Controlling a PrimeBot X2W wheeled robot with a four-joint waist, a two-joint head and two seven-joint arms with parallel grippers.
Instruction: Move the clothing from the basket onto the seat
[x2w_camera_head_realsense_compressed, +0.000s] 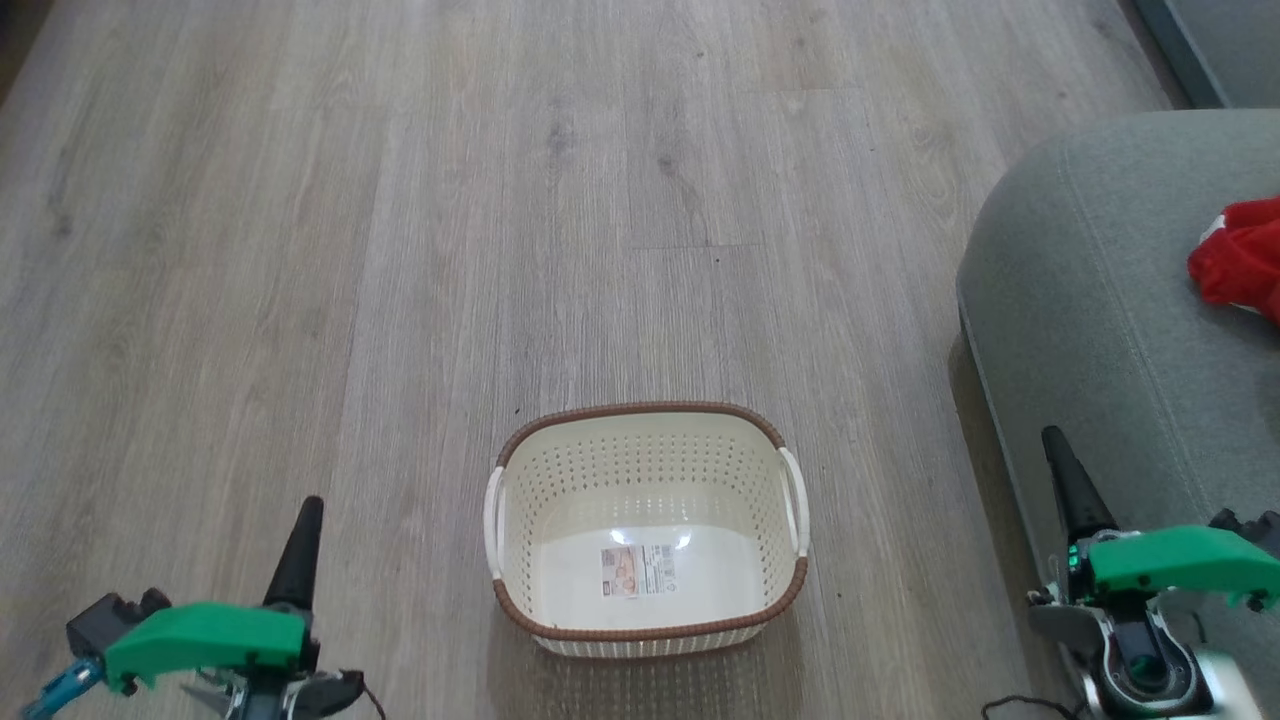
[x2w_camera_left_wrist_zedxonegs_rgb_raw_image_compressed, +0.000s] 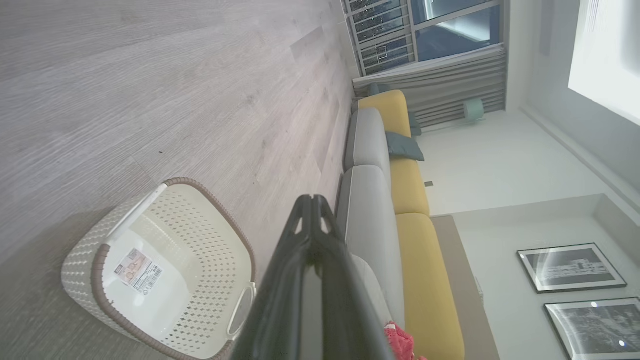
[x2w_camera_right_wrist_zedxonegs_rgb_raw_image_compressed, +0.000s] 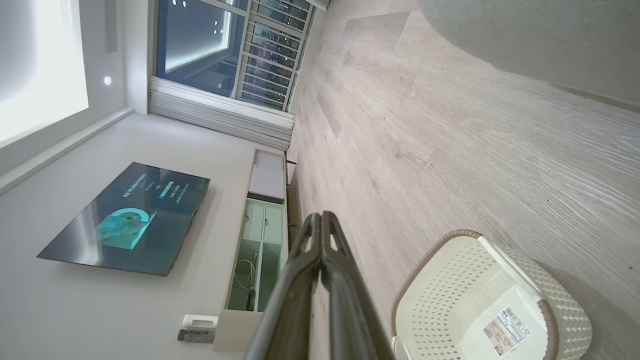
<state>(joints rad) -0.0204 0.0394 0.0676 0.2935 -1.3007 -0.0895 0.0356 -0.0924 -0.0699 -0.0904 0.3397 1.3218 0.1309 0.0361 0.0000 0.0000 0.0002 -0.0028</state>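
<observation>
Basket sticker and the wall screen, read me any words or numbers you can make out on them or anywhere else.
Sticker inside the basket: a small picture, print and a barcode, all too small to read.
Wall screen: pale lines of text over a teal graphic, too blurred to read.
No other writing can be made out.

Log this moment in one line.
basket: empty | clothing: on seat | left hand: shut, empty | right hand: shut, empty
</observation>
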